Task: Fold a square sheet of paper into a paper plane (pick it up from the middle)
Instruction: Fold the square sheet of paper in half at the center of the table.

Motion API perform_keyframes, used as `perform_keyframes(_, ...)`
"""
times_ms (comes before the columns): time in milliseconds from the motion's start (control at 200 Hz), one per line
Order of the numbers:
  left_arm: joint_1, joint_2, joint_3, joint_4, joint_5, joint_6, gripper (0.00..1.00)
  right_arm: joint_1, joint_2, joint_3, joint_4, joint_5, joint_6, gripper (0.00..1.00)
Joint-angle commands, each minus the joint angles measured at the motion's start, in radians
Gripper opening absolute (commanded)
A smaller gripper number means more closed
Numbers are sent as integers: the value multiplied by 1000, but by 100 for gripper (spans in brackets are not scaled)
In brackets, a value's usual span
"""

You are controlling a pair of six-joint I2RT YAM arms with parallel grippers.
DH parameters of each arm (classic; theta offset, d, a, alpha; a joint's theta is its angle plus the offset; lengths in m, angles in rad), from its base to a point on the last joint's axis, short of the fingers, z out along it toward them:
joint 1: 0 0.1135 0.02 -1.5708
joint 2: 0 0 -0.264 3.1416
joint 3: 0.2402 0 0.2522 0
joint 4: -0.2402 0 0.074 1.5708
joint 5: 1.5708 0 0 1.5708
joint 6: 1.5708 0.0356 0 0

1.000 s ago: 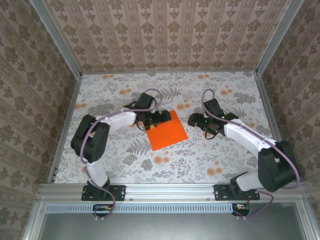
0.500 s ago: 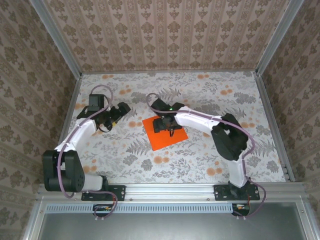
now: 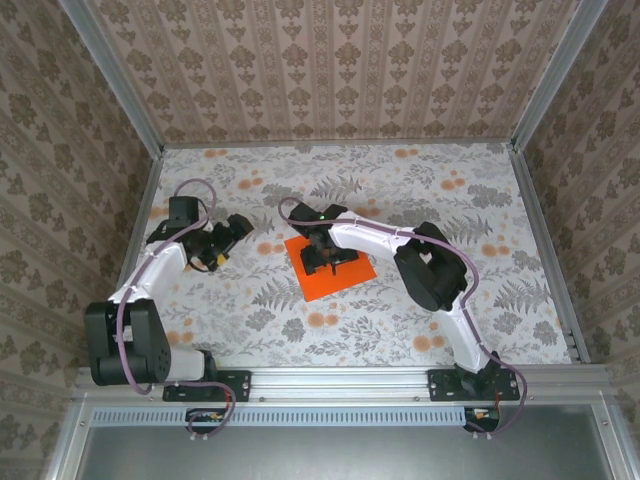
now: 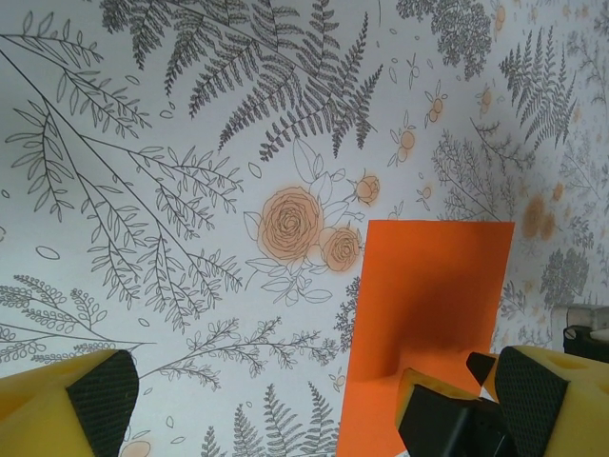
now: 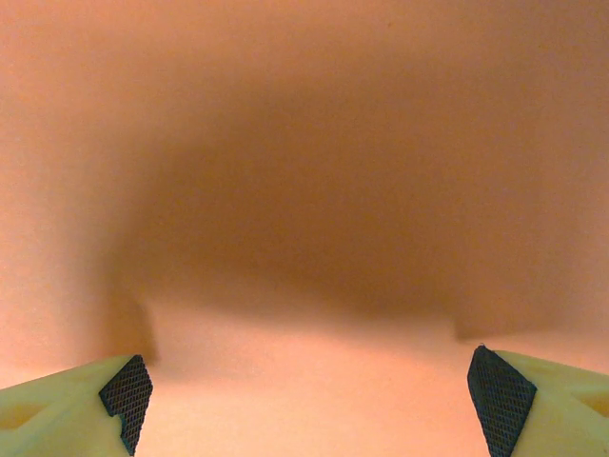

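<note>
The square sheet of paper [image 3: 325, 284] lies flat on the floral table, bright orange, a little left of centre. My right gripper [image 3: 330, 258] hangs over its middle, open, with its fingertips [image 5: 128, 395] spread wide just above the orange surface [image 5: 304, 190]. My left gripper [image 3: 230, 243] is off to the paper's left, open and holding nothing. In the left wrist view the paper [image 4: 428, 295] lies ahead on the right, with one of the right gripper's fingers [image 4: 447, 424] low against it. No paper plane shape shows; the sheet looks unfolded.
The floral tablecloth [image 3: 250, 320] covers the table, with pale orange flower blotches [image 4: 295, 224] beside the paper. Patterned walls and a metal frame [image 3: 135, 250] close in the left, back and right. The right arm's elbow [image 3: 430, 265] lies just right of the paper.
My left gripper left the paper's left edge and swung away to the left. My right arm swept in from the right and now sits over the paper's middle, its jaws spreading wider.
</note>
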Motion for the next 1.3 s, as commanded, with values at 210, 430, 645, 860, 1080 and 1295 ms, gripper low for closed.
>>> perform_keyframes(210,4,15,-19,3,42,23,100,-11,72,24,-33,-50,-8,90)
perform_keyframes(430,2,18,-27,7,49,23,100,-18,111,2,-38,-57,7,87)
perform_keyframes(645,1,30,-35,19,61,17,100,-31,112,-48,-4,-85,13,83)
perform_keyframes(860,0,37,-39,27,69,16,100,-34,93,-56,4,-85,14,74)
perform_keyframes(1080,-4,49,-43,36,74,15,100,-29,38,-65,-5,-89,23,65)
perform_keyframes(1295,-26,49,-55,73,92,6,100,-36,-92,-127,121,-182,55,45)
